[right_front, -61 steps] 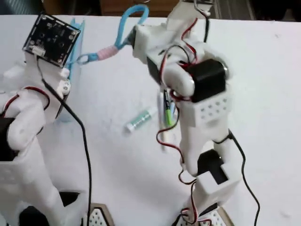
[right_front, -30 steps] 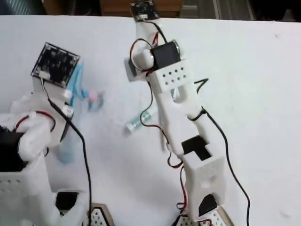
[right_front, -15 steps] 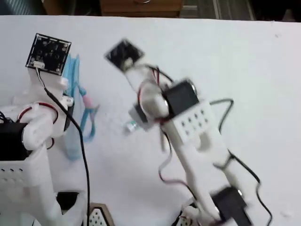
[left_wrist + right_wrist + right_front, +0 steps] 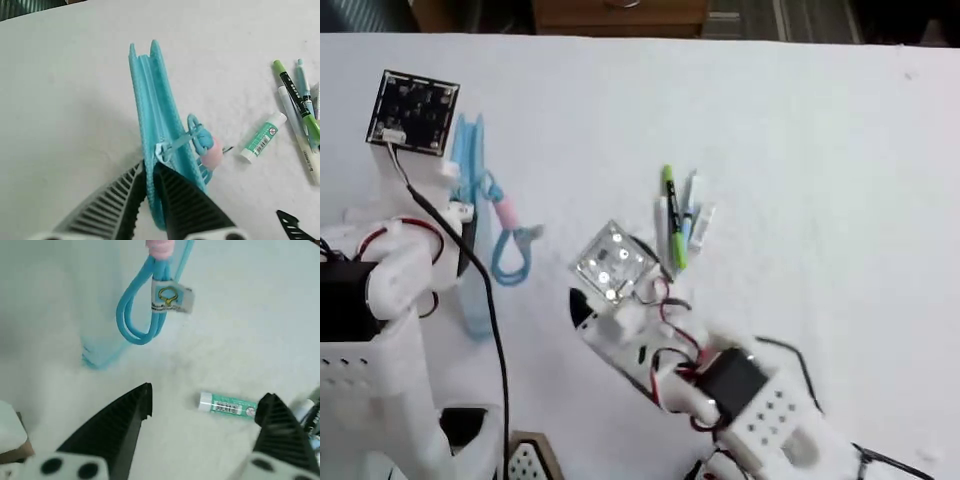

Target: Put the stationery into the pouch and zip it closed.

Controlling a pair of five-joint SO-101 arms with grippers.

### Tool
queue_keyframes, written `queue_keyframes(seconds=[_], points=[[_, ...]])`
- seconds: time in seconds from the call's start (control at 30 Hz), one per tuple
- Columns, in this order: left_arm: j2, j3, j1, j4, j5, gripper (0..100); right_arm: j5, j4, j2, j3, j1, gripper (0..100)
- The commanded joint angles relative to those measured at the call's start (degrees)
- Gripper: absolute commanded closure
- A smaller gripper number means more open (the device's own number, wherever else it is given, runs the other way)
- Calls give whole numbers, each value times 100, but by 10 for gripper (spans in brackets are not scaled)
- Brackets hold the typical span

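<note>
On the left of the white tabletop (image 4: 840, 130) the turquoise mesh zip pouch (image 4: 155, 115) stands on edge. The left wrist view shows the left jaws pinching its near end, a grip the high view hides beneath that arm. Right of its blue loop strap (image 4: 145, 315), the right jaws hang spread wide over a green-and-white glue stick (image 4: 227, 405), with loose pens (image 4: 678, 220) lying farther right.

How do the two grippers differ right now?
The left gripper has its jaws shut on the pouch; the right gripper has them wide open, holding nothing. The left is at the pouch; the right hangs over the glue stick. Both point down at the table.
</note>
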Motion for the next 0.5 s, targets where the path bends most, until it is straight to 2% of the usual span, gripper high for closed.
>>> queue_keyframes(seconds=[0.0, 0.17, 0.27, 0.47], points=[[-4, -26, 22, -70, 62, 976, -387, -1508, 31, 703, -75, 663], [-4, 9, 13, 18, 598, 976, -932, -2659, 514, 765, -66, 663], [-4, 35, -22, 26, 624, 976, -1090, -3116, 831, 765, -66, 663], [-4, 554, -22, 18, 598, 976, -1099, -3187, 1182, 765, -84, 666]])
